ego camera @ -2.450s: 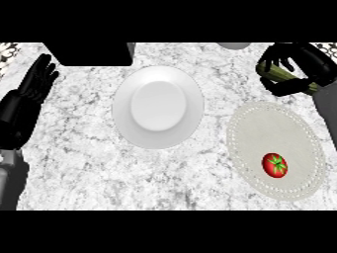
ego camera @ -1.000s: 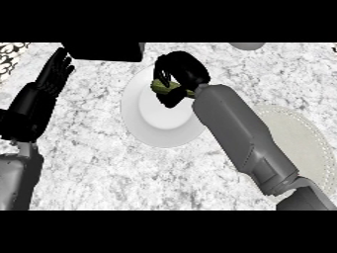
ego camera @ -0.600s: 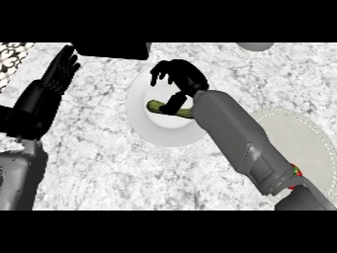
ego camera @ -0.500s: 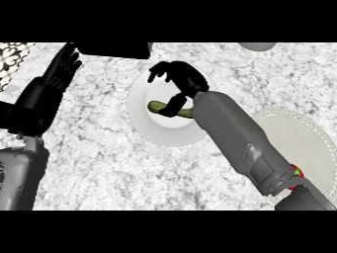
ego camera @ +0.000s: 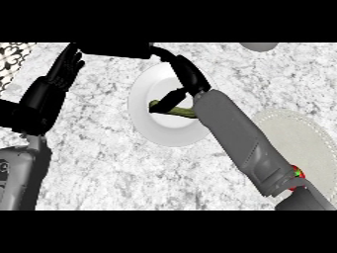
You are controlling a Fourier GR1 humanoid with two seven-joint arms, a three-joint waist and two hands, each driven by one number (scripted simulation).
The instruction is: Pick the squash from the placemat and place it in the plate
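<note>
Right hand (ego camera: 188, 79) open over one squash (ego camera: 172, 109), one plate (ego camera: 150, 123), one placemat (ego camera: 313, 148)

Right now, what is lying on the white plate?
A green squash lies on the white plate, near its middle. The right hand is above it with fingers relaxed. The grey forearm covers the plate's right side and the squash's end.

A grey and white marbled desk (ego camera: 112, 163) fills the view. At the far left corner, a black and white floral patterned surface (ego camera: 2, 62) borders the desk.
</note>
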